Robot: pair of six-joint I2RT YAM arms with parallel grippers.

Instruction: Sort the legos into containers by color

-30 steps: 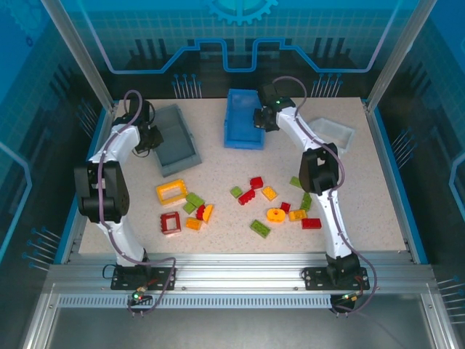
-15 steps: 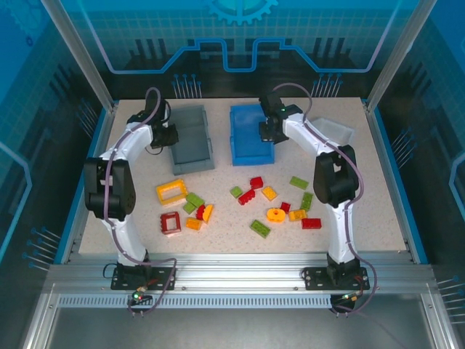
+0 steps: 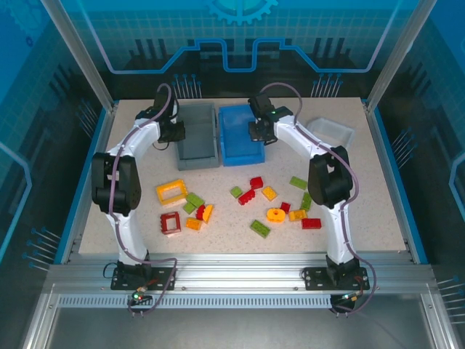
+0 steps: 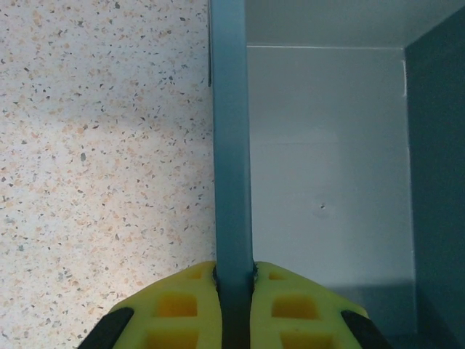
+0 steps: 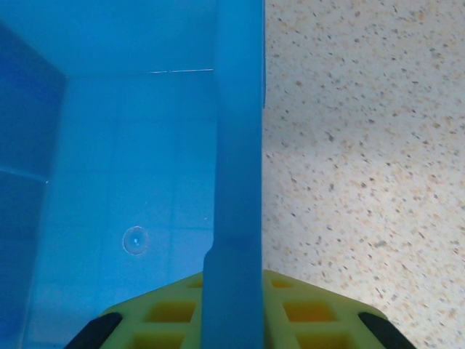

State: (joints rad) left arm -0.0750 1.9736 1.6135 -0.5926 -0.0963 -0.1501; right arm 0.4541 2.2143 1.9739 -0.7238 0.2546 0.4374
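arms (image 3: 131, 142) (image 3: 301, 138) outstretched, pinching grey bin (image 3: 197, 161), blue bin (image 3: 241, 158)

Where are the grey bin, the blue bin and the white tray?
grey bin (image 3: 197, 134): top external view, on its bare floor.
blue bin (image 3: 240, 134): top external view, on its bare floor.
white tray (image 3: 331, 134): top external view, on its bare floor.
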